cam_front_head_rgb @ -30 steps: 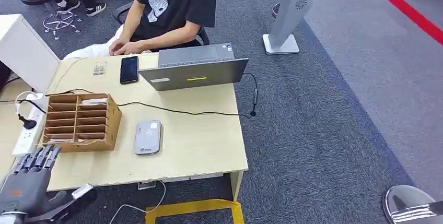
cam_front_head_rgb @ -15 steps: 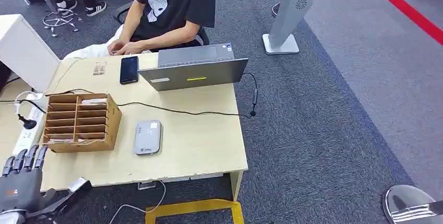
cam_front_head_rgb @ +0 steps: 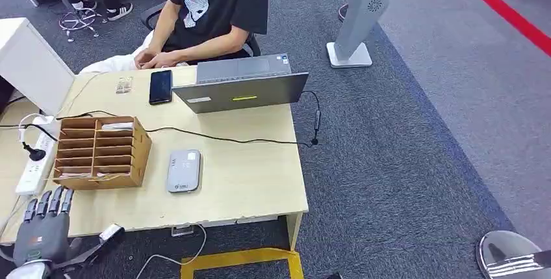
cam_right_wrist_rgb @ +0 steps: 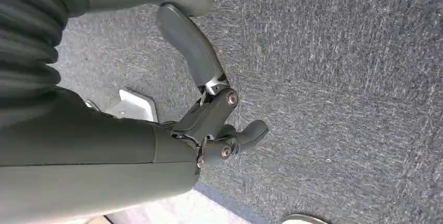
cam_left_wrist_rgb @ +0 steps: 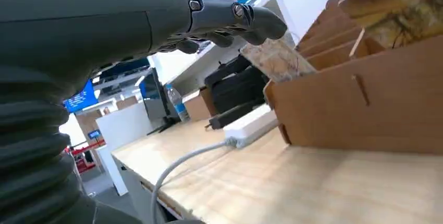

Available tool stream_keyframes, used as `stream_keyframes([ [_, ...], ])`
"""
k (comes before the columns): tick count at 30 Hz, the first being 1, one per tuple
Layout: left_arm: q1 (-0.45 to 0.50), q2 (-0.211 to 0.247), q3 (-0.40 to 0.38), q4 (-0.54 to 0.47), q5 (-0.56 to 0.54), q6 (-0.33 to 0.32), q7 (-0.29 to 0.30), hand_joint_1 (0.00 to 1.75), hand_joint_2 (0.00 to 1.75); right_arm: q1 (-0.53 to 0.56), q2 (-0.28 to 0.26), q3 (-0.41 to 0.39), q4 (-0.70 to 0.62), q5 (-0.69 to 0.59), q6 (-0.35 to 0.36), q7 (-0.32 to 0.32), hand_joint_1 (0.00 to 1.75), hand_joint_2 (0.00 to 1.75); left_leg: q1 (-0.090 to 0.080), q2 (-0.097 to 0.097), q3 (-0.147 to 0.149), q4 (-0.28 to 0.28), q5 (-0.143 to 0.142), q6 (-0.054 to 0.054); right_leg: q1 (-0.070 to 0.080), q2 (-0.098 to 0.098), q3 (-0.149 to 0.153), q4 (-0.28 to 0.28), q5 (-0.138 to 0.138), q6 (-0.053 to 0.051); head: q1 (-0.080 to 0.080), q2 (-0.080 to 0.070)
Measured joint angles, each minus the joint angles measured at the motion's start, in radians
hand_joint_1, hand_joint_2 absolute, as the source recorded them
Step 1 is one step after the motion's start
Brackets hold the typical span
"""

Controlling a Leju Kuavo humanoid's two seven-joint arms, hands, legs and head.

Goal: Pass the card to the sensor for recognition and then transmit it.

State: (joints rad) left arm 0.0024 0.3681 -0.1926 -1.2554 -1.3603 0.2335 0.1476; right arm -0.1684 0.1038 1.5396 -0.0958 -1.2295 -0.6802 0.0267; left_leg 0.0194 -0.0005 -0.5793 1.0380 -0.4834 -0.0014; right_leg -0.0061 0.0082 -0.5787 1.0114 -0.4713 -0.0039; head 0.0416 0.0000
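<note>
My left hand (cam_front_head_rgb: 44,230) hovered empty, fingers spread, at the table's (cam_front_head_rgb: 247,188) near-left corner. A card (cam_left_wrist_rgb: 277,59) jutted from the cardboard organizer (cam_front_head_rgb: 99,151): thin, light, probably slick, so I judged pinching its exposed edge best. My right hand (cam_right_wrist_rgb: 219,130) hung loosely curled over the carpet (cam_right_wrist_rgb: 339,78), empty.

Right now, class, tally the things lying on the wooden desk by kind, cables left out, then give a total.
Wooden card organizer: 1
Grey card sensor: 1
Laptop: 1
Black phone: 1
White power strip: 1
Small card-like piece: 1
Total: 6
</note>
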Motion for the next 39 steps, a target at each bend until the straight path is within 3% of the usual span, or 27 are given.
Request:
stream_keyframes([
  [13, -0.067, 0.066, 0.000, -0.138, -0.008, -0.031, -0.003, 0.00, 1.75, 0.002, 0.000, 0.000, 0.000, -0.024, 0.000, -0.017, 0.00, 1.75, 0.000, 0.000, 0.000, 0.000, 0.000, 0.000, 0.000, 0.000, 0.000, 0.000, 0.000, 0.000, 0.000, 0.000],
  [21, -0.086, 0.075, 0.000, -0.173, 0.006, -0.012, -0.012, 0.00, 1.75, 0.002, 0.000, 0.000, 0.000, -0.022, 0.000, -0.017, 0.00, 1.75, 0.000, 0.000, 0.000, 0.000, 0.000, 0.000, 0.000, 0.000, 0.000, 0.000, 0.000, 0.000, 0.000, 0.000],
  [27, -0.106, 0.043, -0.001, -0.164, 0.015, 0.112, -0.042, 0.00, 1.75, 0.002, 0.001, 0.000, 0.000, -0.005, 0.000, -0.017, 0.00, 1.75, 0.000, 0.000, 0.000, 0.000, 0.000, 0.000, 0.000, 0.000, 0.000, 0.000, 0.000, 0.000, 0.000, 0.000],
  [30, -0.130, 0.005, -0.002, -0.111, 0.025, 0.188, -0.070, 0.00, 1.75, 0.001, 0.001, 0.000, -0.004, 0.017, 0.000, -0.014, 0.00, 1.75, 0.000, 0.000, 0.000, 0.000, 0.000, 0.000, 0.000, 0.000, 0.000, 0.000, 0.000, 0.000, 0.000, 0.000],
  [39, -0.214, -0.079, -0.003, 0.056, 0.049, 0.237, -0.109, 0.00, 1.75, -0.005, 0.001, 0.000, -0.010, 0.053, 0.000, -0.007, 0.00, 1.75, 0.000, 0.000, 0.000, 0.000, 0.001, 0.000, 0.000, 0.000, 0.000, 0.000, 0.001, 0.001, 0.000, 0.000],
])
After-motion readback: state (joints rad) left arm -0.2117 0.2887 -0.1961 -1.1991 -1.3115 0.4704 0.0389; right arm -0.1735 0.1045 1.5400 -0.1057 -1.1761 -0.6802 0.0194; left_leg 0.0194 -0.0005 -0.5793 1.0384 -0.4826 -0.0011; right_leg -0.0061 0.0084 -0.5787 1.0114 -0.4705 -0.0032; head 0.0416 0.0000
